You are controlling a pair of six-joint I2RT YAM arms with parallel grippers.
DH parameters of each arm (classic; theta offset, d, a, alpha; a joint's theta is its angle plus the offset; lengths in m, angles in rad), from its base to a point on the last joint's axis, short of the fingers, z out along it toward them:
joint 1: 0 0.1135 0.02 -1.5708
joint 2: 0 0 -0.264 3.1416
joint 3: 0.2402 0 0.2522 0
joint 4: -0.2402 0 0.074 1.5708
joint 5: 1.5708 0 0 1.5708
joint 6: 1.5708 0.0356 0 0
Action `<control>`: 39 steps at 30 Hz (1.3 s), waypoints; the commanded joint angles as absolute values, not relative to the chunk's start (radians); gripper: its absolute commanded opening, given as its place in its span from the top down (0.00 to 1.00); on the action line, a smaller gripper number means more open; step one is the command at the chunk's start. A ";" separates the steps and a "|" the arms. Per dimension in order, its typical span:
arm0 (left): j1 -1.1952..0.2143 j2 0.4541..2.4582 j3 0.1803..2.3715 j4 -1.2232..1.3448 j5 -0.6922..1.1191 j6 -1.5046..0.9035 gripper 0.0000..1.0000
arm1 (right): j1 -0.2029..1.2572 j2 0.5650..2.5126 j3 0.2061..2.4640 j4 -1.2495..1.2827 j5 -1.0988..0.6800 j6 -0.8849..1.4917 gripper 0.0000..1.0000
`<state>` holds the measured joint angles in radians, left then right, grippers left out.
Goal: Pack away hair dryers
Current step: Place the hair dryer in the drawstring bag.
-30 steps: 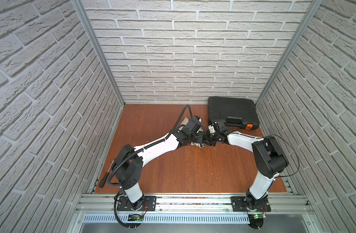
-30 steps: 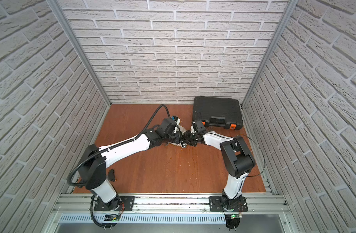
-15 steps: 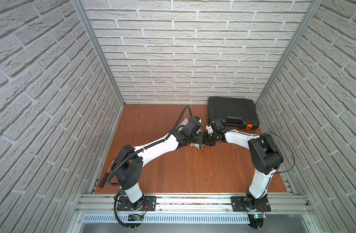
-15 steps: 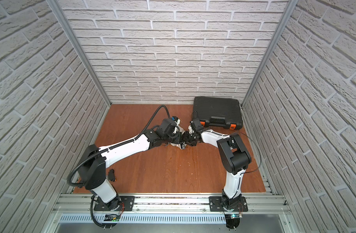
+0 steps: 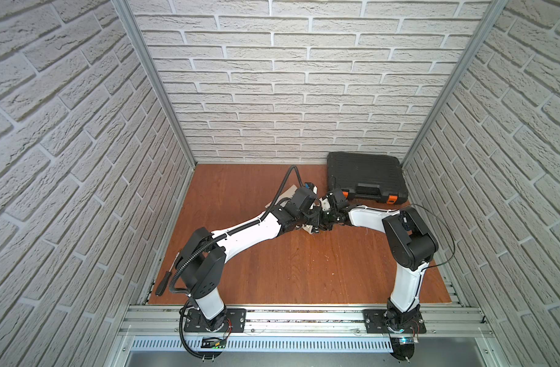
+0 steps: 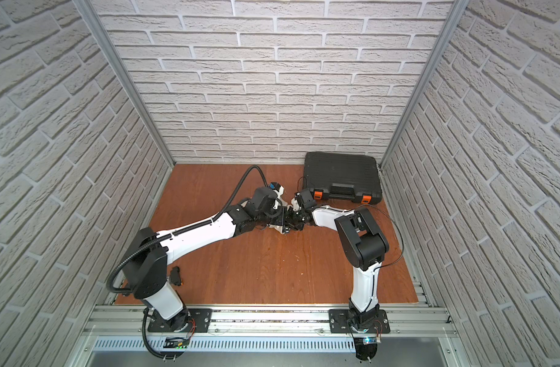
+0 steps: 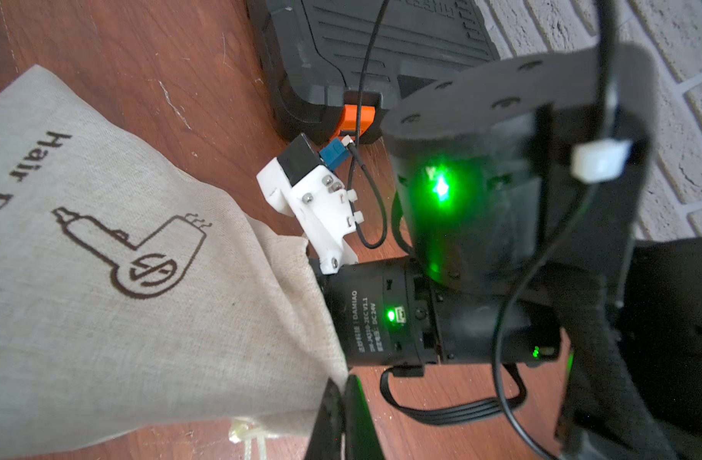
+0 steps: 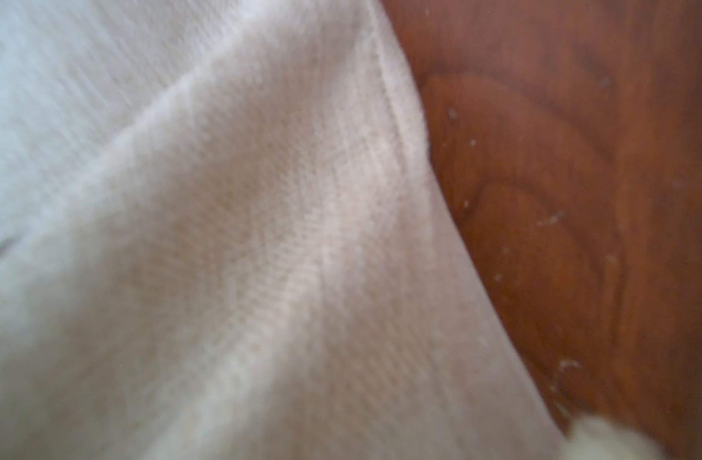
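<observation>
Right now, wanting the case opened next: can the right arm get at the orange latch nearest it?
Probably yes: the right arm lies right beside that orange latch, nothing between them. Its tip is at the cloth bag, though, so it must back out first.

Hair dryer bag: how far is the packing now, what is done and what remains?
Done, probably: no hair dryer shows in any view, so it may be inside the cloth bag, though I cannot confirm. In hand: the left gripper has its fingers shut on the bag's mouth edge; the right arm's wrist ends behind the cloth, fingers hidden. Remaining: the drawstring lies slack, so closing is not done.
</observation>
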<state>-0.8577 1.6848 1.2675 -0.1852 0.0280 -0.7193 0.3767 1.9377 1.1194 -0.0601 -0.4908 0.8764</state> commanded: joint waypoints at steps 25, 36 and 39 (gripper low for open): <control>-0.925 1.699 1.269 -0.238 0.086 -0.636 1.00 | 0.274 1.892 1.190 -0.033 -0.540 1.078 0.82; -0.936 1.739 1.321 -0.140 0.114 -0.700 1.00 | 0.302 1.887 1.156 0.010 -0.390 1.125 0.85; -0.914 1.738 1.311 -0.112 0.113 -0.743 1.00 | 0.321 1.884 1.128 0.061 -0.365 1.155 0.84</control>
<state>-0.9123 1.7340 1.2896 -0.1986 0.0349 -0.6968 0.3050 1.9186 1.1465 -0.0742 -0.4431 1.1027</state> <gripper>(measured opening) 0.049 0.407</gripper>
